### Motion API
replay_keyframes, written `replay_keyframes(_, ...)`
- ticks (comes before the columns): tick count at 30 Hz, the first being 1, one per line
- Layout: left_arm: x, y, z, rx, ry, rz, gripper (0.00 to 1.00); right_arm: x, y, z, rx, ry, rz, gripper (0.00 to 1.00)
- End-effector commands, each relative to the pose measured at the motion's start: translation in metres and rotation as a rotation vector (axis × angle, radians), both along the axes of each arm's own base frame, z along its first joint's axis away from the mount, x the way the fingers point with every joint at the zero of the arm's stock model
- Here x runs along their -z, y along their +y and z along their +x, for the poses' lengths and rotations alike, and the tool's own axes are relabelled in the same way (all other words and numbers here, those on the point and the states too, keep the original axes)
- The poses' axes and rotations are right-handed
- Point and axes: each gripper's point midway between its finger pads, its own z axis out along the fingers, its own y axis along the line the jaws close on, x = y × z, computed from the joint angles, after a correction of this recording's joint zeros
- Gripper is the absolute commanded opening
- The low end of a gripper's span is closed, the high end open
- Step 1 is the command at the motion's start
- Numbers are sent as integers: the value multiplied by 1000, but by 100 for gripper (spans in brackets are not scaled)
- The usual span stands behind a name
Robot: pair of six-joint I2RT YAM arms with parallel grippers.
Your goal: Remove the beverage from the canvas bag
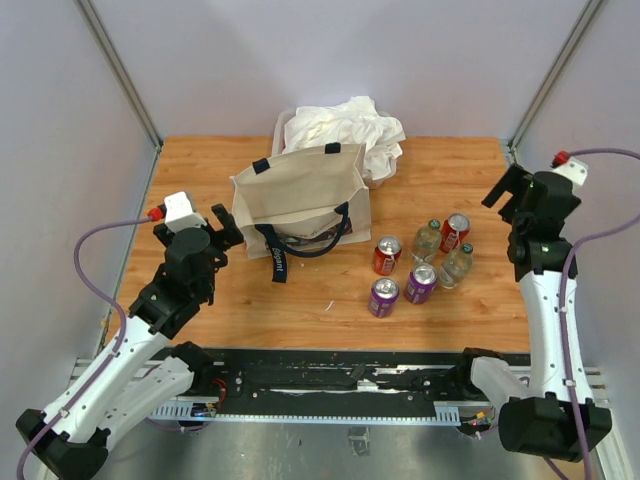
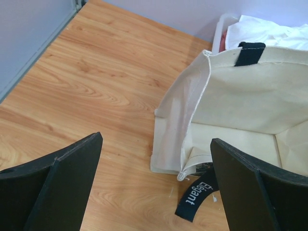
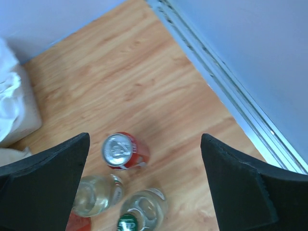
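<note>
The cream canvas bag (image 1: 300, 195) with navy handles (image 1: 318, 245) sits at the middle of the table, its mouth facing the near edge. In the left wrist view the bag (image 2: 240, 96) gapes and only bare cloth shows inside, so any beverage in it is hidden. My left gripper (image 1: 226, 228) hovers open just left of the bag's corner, and from the wrist its jaws (image 2: 156, 139) stand wide apart with nothing between them. My right gripper (image 1: 505, 195) hangs open at the far right, above a red can (image 3: 122, 150).
Right of the bag stand two red cans (image 1: 387, 255), two purple cans (image 1: 383, 297) and two clear bottles (image 1: 457, 263). Behind the bag a white cloth heap (image 1: 345, 130) fills a clear tub. A navy strap (image 2: 195, 197) attached to the bag hangs down to the wood.
</note>
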Motion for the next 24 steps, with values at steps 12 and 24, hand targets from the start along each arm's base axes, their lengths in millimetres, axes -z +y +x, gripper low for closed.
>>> replay_keyframes(12, -24, 37, -15, -184, -85, -28, 100, 26, -35, -60, 197, 119, 61, 98)
replay_keyframes(24, -26, 35, -18, -150, -106, -42, 100, 18, -39, -65, 205, 91, 20, 98)
